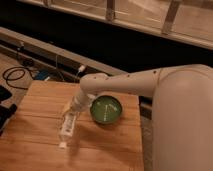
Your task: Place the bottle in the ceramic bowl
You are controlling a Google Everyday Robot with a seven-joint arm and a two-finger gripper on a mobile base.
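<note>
My gripper (72, 116) hangs over the left middle of the wooden table (35, 135), at the end of the white forearm that reaches in from the right. It is shut, a slim white shape that points down and a little to the left, its lower end well above the tabletop. The ceramic bowl (106, 110), small, round and glossy green, stands on the table just right of the gripper, about a hand's width away. Nothing lies in the bowl.
My bulky white upper arm (182, 125) fills the right side of the view and hides part of the table's right edge. Black cables (17, 75) lie on the floor at the left, and a dark ledge and rail (50, 50) run behind the table.
</note>
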